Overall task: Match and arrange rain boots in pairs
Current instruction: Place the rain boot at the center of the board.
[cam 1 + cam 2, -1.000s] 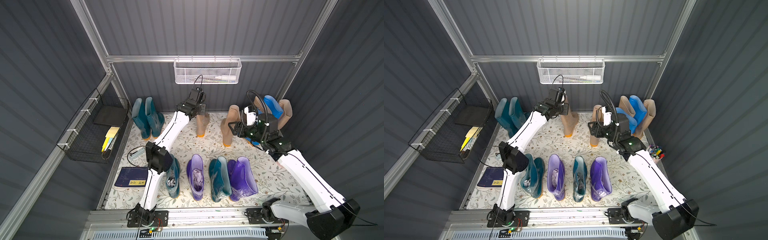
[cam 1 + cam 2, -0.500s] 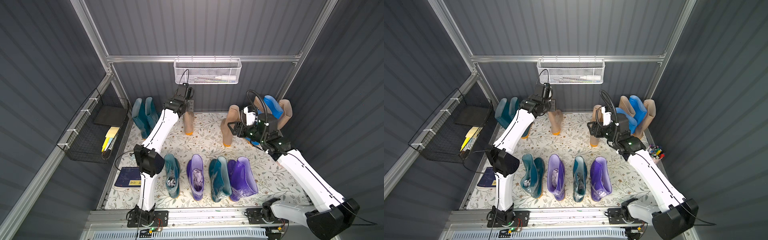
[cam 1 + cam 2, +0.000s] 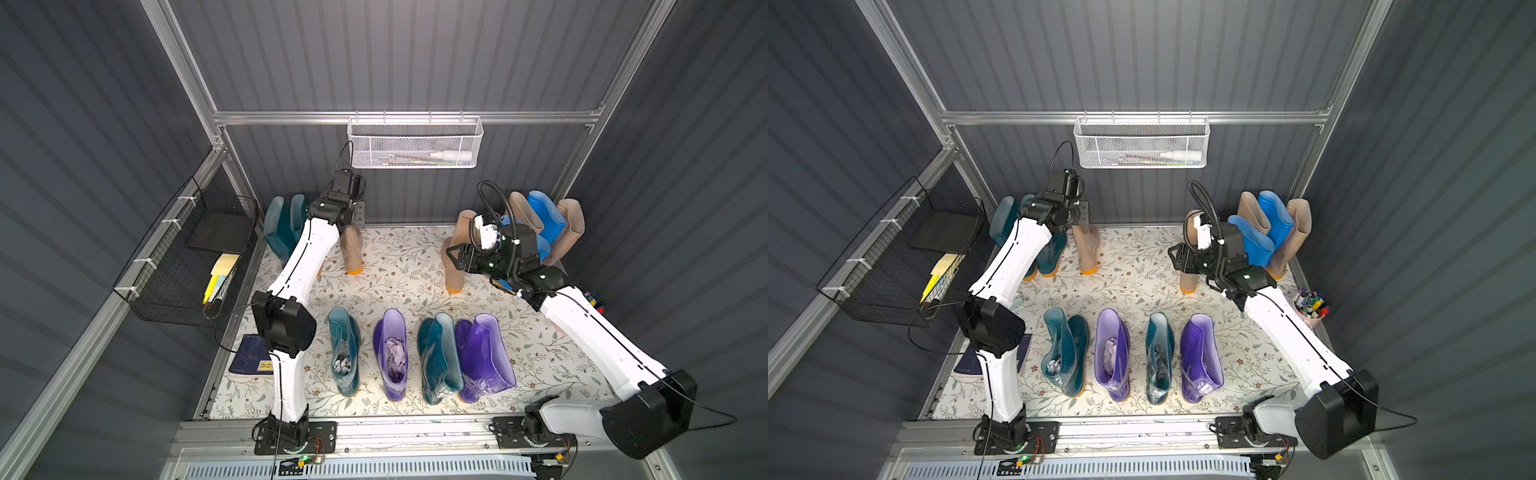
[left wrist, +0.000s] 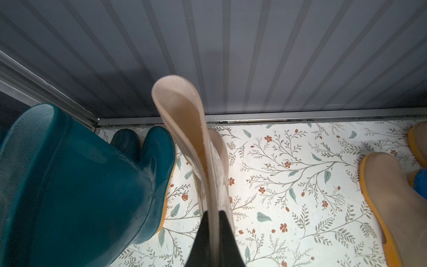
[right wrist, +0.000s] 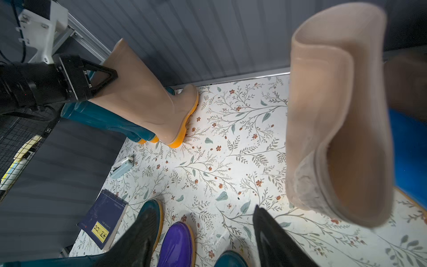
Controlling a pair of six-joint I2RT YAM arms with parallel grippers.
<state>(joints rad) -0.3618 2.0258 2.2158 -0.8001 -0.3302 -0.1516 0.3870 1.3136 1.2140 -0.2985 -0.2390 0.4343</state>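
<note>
A beige boot [image 4: 182, 111] is clamped at its top rim by the left gripper [image 4: 213, 215] and is stood on the worktop [image 4: 300, 208], just beside the teal boots [image 4: 69, 173], near the back wall. The right gripper [image 5: 203, 210] is seen with fingers apart; a second beige boot [image 5: 335, 115] is found just beside it, not gripped.

the flowery floor [image 3: 407, 270] is bright, the walls [image 3: 395, 54] dark; the close beige boot [image 5: 335, 115] looks blurry.
</note>
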